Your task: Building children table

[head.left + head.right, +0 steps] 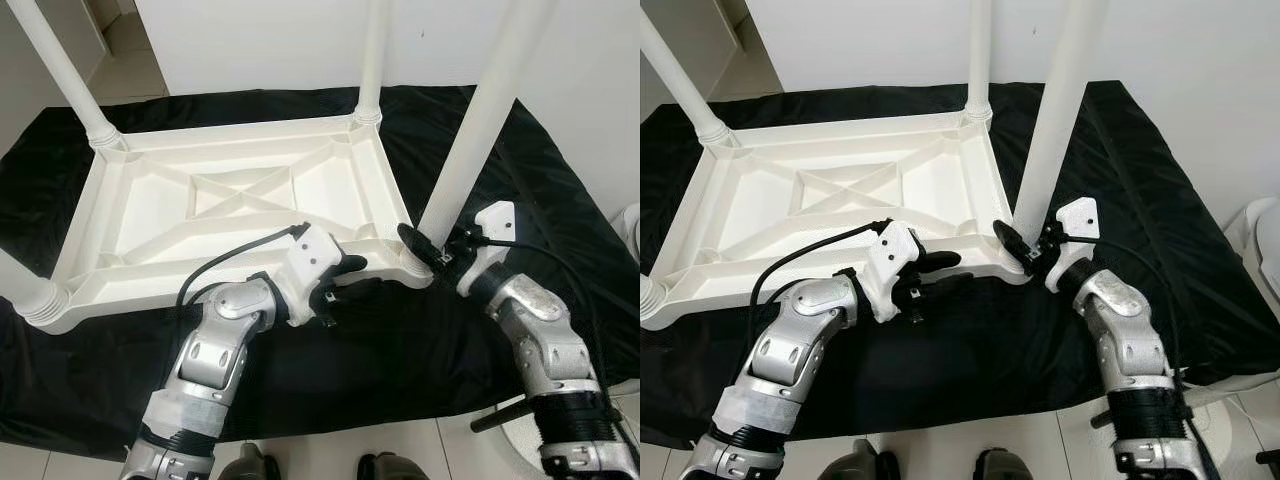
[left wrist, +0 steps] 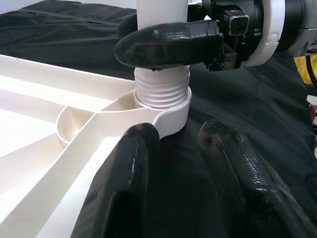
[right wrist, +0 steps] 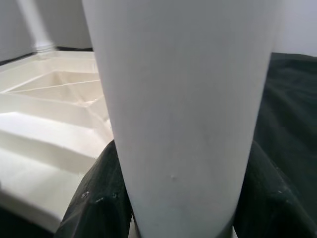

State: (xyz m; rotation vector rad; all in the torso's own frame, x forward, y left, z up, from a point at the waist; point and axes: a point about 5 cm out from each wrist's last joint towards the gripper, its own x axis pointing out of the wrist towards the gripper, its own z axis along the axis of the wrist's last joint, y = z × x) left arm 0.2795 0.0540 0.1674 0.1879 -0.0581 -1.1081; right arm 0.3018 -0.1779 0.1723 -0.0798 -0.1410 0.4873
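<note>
The white plastic tabletop [image 1: 230, 215] lies upside down on a black cloth [image 1: 400, 350] spread over a table, taking up the left and middle of the head views. You can see its moulded underside: raised ribs crossing in an X at the centre, with a round socket at each corner. Four smooth white round legs stand up from those corners: one at upper left [image 1: 65, 75], one at top centre [image 1: 372, 60], one cut off at the lower left edge [image 1: 25, 290], and the near-right leg [image 1: 480, 120], which leans a bit toward the upper right.

The right gripper [image 1: 432, 250] is at the base of that near-right leg, its black fingers clamped around it just above the socket. In the right wrist view the leg [image 3: 183, 109] is a wide matte white tube with a dark finger [image 3: 96, 198] hugging each side. The left wrist view shows ridged screw threads [image 2: 162, 89] at the leg's foot sitting in the corner socket, with the right gripper's glossy finger [image 2: 168, 44] wrapped just above them.

The left gripper [image 1: 335, 285] sits at the near edge of the tabletop, centre frame, just left of that corner. Its rounded, lightly textured fingers [image 2: 124, 188] are apart and holding nothing, one over the white rim and the other over the cloth.

Pale floor tiles [image 1: 300, 445] show along the bottom.
</note>
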